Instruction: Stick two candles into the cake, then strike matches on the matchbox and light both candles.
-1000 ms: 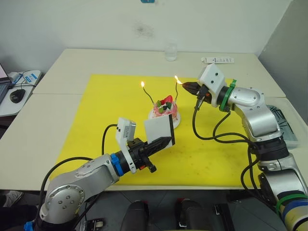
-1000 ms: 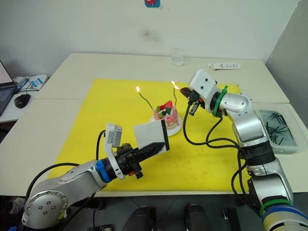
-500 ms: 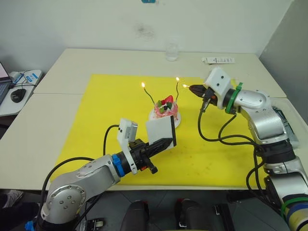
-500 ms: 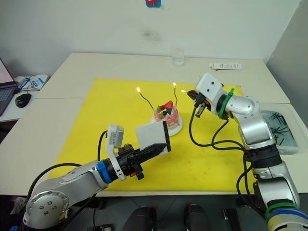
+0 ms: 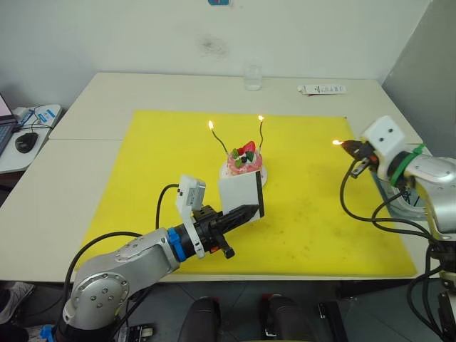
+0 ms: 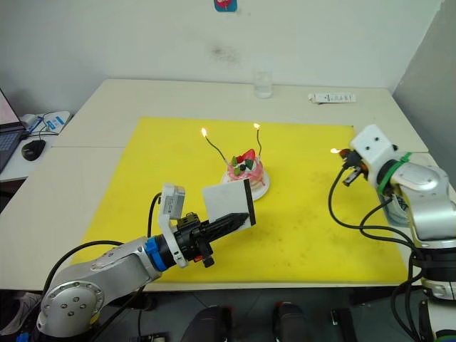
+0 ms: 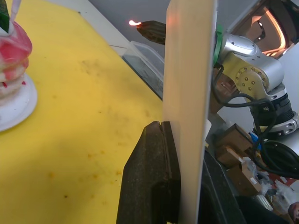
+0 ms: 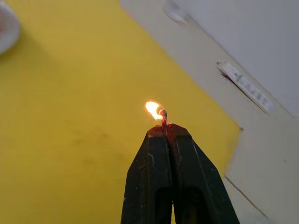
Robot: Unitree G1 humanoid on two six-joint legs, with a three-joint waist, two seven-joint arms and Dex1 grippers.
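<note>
The pink cake (image 5: 245, 162) stands on its white plate in the middle of the yellow mat (image 5: 164, 157). Two thin candles rise from it, the left candle (image 5: 219, 139) and the right candle (image 5: 261, 132), each with a flame at its tip. My left gripper (image 5: 246, 211) is shut on the white matchbox (image 5: 240, 194), held upright just in front of the cake. My right gripper (image 5: 349, 147) is over the mat's right edge, well away from the cake, shut on a short match (image 8: 163, 122) that burns at its tip.
A clear tray (image 6: 402, 206) sits off the mat at the right, behind my right arm. A glass (image 5: 252, 77) and a white packet (image 5: 322, 89) lie at the table's far side. A mouse (image 5: 26, 140) and other items sit on the table at the far left.
My right gripper has pulled away from the cake to the right with the burning match. The right candle now burns on its own. The left gripper still holds the matchbox.
</note>
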